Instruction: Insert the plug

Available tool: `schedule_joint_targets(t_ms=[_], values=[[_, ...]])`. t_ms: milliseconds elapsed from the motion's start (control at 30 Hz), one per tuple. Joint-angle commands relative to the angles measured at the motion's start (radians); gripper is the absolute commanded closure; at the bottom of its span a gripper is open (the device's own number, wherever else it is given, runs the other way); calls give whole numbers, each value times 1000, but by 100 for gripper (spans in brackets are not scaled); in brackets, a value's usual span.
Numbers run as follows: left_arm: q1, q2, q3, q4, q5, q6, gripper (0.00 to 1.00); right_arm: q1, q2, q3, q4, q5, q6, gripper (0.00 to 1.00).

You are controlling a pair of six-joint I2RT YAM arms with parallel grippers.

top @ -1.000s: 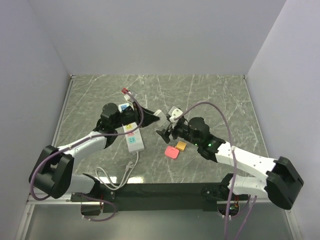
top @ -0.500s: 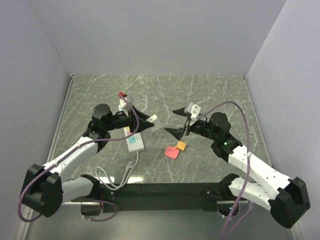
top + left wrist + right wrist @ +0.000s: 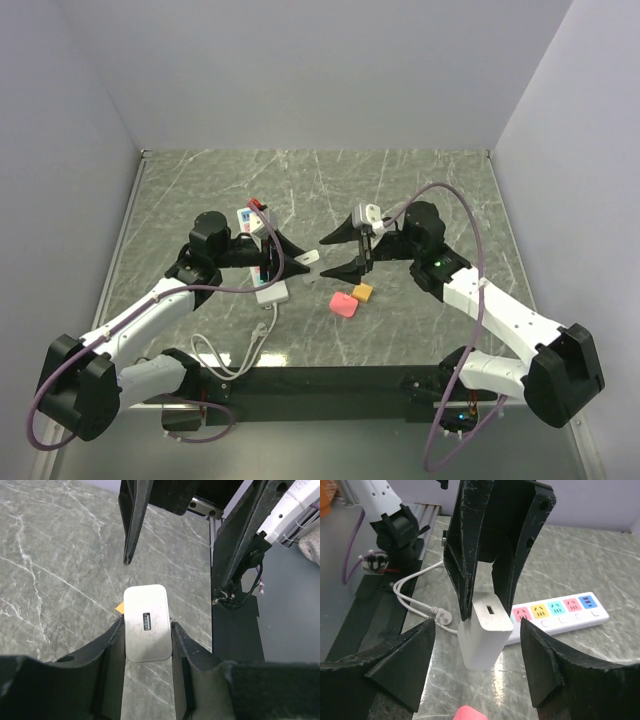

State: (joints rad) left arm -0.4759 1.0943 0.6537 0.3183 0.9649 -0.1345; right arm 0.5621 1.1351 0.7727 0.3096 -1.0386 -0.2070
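The plug [image 3: 146, 622] hangs above the tabletop [image 3: 50, 555], near the strip [image 3: 560, 611], with the left fingers [image 3: 112, 650] clamped on its sides. The right fingers [image 3: 400, 665] stand open, facing it without touching. Its prongs are hidden, probably pointing down. The right fingers should close squarely on its free faces before the left lets go, holding it upright.

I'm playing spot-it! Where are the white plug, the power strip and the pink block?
white plug [image 3: 145, 630], left wrist view, middle of its face
power strip [image 3: 565, 615], right wrist view, white body below coloured sockets
pink block [image 3: 343, 306], top view, its middle
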Motion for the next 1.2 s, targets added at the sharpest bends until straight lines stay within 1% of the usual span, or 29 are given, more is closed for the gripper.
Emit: schedule_joint_targets(t_ms=[0, 167, 267, 367, 433, 533, 733, 867, 1000, 1067, 1133, 1167], values=[[-7, -13, 29, 21, 20, 39, 100, -4, 46, 57, -4, -64, -2, 26], [-18, 1, 35, 10, 18, 45, 100, 7, 89, 79, -9, -41, 0, 25], [-23, -4, 35, 10, 17, 50, 100, 22, 123, 105, -49, -5, -22, 25], [-27, -7, 34, 13, 21, 50, 100, 32, 149, 120, -50, -20, -23, 25], [-27, -10, 32, 10, 20, 53, 100, 39, 160, 132, -67, -21, -37, 28], [-30, -16, 29, 15, 11, 53, 100, 44, 179, 154, -113, -9, -52, 37], [-30, -33, 23, 11, -18, 56, 100, 47, 193, 155, -150, 5, -68, 43], [-29, -47, 17, 8, -34, 59, 100, 47, 195, 148, -165, 20, -77, 43], [-30, -57, 11, 11, -40, 59, 100, 48, 198, 145, -172, 32, -78, 38], [-30, -59, 11, 8, -40, 61, 100, 47, 198, 143, -181, 31, -86, 38], [-30, -60, 11, 10, -38, 59, 100, 45, 199, 148, -190, 14, -95, 39], [-30, -59, 11, 10, -38, 61, 100, 45, 203, 151, -198, -4, -104, 41]])
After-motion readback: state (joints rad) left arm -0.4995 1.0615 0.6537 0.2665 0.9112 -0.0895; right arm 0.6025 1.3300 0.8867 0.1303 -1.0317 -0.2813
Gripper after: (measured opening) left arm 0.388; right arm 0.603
